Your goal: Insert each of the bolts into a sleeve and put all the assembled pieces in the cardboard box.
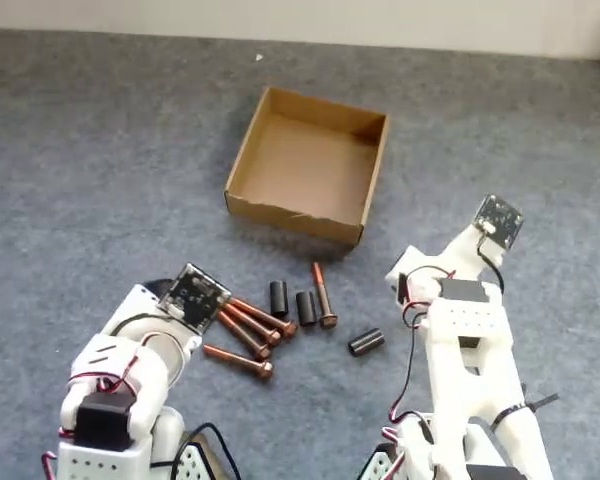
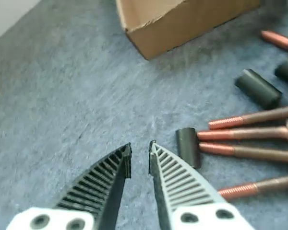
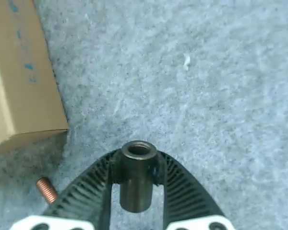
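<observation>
Left gripper: near left, low over the grey carpet, jaws a little apart with nothing between them.
Nearest sleeve: lying just beside the left gripper's tip, not touched.
Bolts: four lie side by side just right of the left arm. A fifth bolt lies farther off, toward the box.
Loose sleeves: two lie between the bolt row and the fifth bolt. Another sleeve lies apart to the right.
Right gripper: pinching the held sleeve, bore end toward its wrist camera, near the box's near right corner.
Cardboard box: far centre, open, no pieces in it yet.
Step in hand: the first pairing, since no bolt sits in a sleeve.
Next move: the left gripper likely has to take a bolt and line its threaded end up with the held bore.
Hard to make out: in the high view each arm covers its own gripper, and the nearest sleeve seems hidden under the left wrist.
</observation>
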